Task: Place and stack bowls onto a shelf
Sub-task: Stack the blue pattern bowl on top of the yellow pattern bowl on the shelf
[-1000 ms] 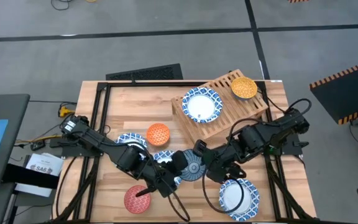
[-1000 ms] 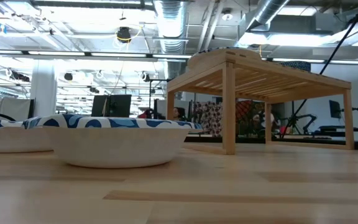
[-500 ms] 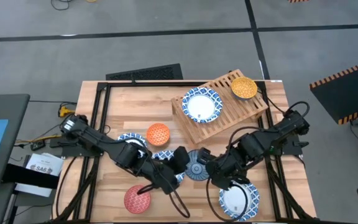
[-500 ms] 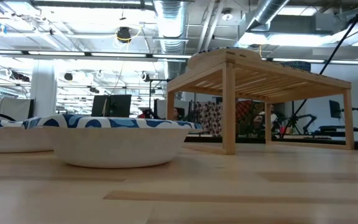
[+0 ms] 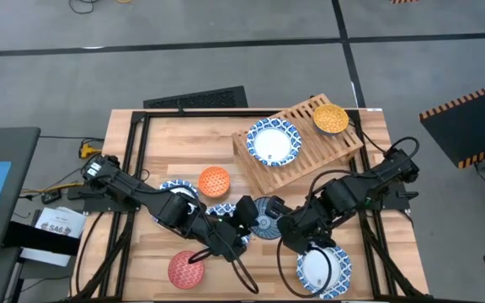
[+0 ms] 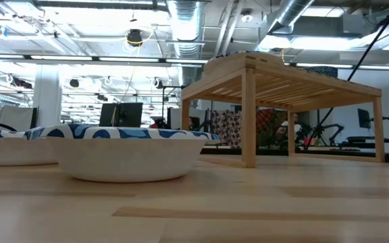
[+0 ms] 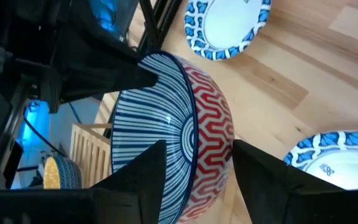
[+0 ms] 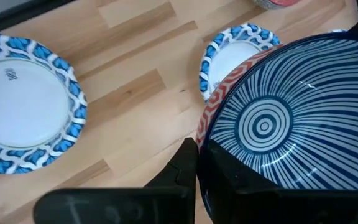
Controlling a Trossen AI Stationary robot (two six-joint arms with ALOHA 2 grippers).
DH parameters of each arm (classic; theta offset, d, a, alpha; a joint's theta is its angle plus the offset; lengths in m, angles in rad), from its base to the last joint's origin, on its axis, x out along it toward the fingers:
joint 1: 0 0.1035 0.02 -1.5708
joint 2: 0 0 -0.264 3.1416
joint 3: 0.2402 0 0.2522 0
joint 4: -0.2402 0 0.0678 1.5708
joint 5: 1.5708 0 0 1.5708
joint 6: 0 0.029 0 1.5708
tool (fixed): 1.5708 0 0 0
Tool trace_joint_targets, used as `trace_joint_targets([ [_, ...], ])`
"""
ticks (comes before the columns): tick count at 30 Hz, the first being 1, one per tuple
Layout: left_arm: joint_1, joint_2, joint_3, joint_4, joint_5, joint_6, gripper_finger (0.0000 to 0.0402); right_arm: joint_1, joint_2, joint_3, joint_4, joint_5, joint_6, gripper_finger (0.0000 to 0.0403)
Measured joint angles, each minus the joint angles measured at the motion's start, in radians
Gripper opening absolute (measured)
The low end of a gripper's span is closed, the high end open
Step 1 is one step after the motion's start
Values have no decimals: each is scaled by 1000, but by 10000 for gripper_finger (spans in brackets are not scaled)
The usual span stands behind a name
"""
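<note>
Since the earlier frame, little was shifted: the right gripper (image 5: 278, 225) was held nearly still. On the surface (image 5: 175, 135), the shelf (image 5: 310, 147) stood at 1 o'clock. The blue-striped bowl (image 5: 264, 216), near centre, was clenched by the right gripper, the left gripper (image 5: 244, 210) opening at its 9 o'clock rim.

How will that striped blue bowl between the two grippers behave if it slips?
The striped bowl looks like glazed ceramic, so probably stiff, slippery and breakable. Both the left gripper and right gripper meet it at its rim, so it may tilt.

glossy glazed ceramic striped bowl (image 8: 278, 130); pale matt wooden slatted shelf (image 5: 310, 145).
</note>
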Motion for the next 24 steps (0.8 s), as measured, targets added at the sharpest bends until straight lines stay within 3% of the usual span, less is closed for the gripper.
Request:
trace_joint_targets([
  [4,0,0,23,-41,-23,-48,170,0,-3,1,-14,25,6,36],
  [8,-10,0,86,-201,-43,-152,170,0,-4,1,-67,43,43,36],
  [15,-9,-49,159,-535,-223,-519,170,0,-49,2,-185,125,151,36],
  [20,-9,-191,98,-522,-314,-778,165,-35,-152,13,-229,263,326,36],
  [24,-13,-353,-66,-377,-394,-892,163,-148,-254,14,-228,325,498,36],
])
